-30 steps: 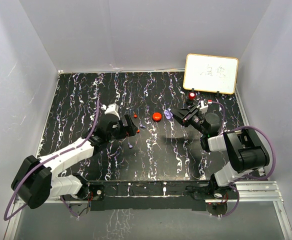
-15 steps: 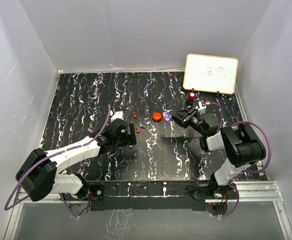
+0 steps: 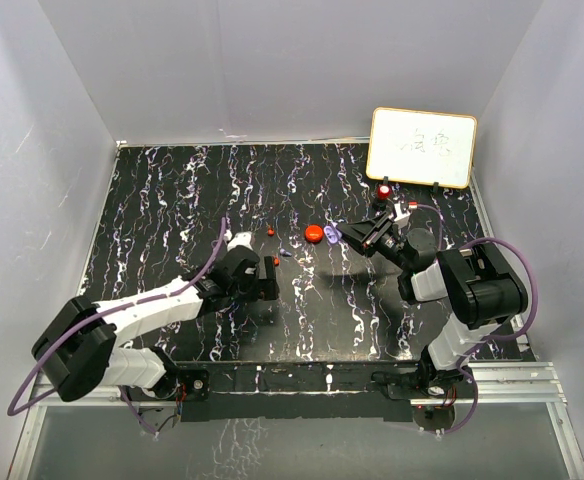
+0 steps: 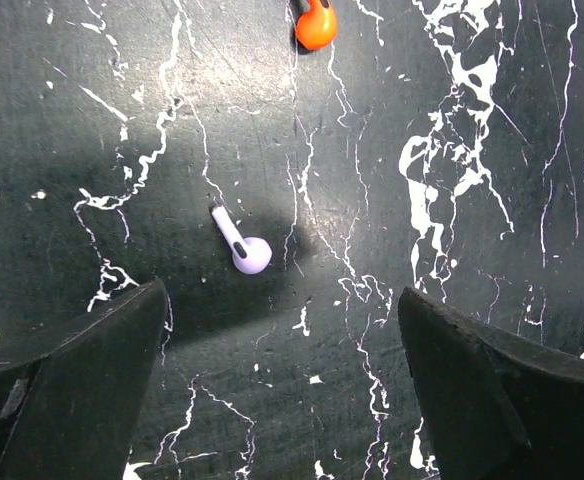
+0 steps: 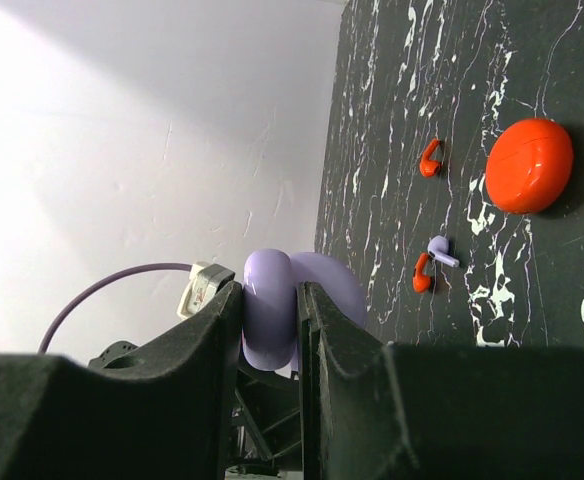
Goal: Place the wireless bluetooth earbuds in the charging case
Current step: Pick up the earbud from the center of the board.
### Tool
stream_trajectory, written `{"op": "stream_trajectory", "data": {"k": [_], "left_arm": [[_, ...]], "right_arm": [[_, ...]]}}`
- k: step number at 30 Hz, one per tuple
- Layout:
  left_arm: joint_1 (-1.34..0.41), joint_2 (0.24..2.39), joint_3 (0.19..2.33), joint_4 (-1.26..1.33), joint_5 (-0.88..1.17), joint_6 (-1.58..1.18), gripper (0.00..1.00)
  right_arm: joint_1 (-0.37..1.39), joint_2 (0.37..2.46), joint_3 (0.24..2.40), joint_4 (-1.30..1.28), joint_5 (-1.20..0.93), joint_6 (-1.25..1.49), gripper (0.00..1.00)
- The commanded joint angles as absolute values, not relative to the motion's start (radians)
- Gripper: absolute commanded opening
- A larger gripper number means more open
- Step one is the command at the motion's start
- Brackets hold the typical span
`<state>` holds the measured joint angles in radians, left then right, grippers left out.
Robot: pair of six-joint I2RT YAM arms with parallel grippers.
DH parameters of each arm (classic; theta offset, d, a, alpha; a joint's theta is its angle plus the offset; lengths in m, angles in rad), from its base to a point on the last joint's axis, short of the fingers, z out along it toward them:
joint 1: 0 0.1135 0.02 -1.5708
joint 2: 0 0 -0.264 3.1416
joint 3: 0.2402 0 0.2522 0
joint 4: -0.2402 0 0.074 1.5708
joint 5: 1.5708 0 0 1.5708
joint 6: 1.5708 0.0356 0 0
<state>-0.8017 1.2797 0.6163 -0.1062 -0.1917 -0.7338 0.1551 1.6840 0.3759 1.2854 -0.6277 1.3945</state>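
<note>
White walls (image 3: pixel 272 70) ringed the black tabletop (image 3: pixel 162 220). Left pincer (image 4: pixel 282 305) gaped over a purple earbud (image 4: pixel 246 250); right pincer (image 5: pixel 269 300), three o'clock, squeezed a purple case (image 5: pixel 327 285).

Found the left gripper (image 4: pixel 280 300) spread wide, with bare mat (image 4: pixel 492 150) either side of the pale purple earbud (image 4: pixel 242 245) lying between its fingers (image 4: pixel 82 380). Met a red earbud (image 4: pixel 315 22) further ahead, well apart. Showed open mat in the middle, broken by the red case (image 3: pixel 314 234) and, just right of it, the right gripper (image 5: pixel 269 300) clamped on the purple case (image 5: pixel 327 280). Ended at the whiteboard (image 3: pixel 421 147) and white walls (image 3: pixel 272 70)
</note>
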Motion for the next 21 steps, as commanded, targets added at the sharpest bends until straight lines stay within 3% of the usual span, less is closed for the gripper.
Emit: {"op": "stream_trajectory", "data": {"k": [1, 21], "left_arm": [[-0.818, 1.284, 0.593, -0.055, -0.177, -0.762, 0.99], [-0.832, 1.329, 0.582, -0.022, -0.227, -0.766, 0.98]], "right_arm": [[0.158, 1.681, 0.387, 1.371, -0.635, 1.401, 0.0], [0.157, 1.686, 0.39, 1.371, -0.637, 1.399, 0.0]]}}
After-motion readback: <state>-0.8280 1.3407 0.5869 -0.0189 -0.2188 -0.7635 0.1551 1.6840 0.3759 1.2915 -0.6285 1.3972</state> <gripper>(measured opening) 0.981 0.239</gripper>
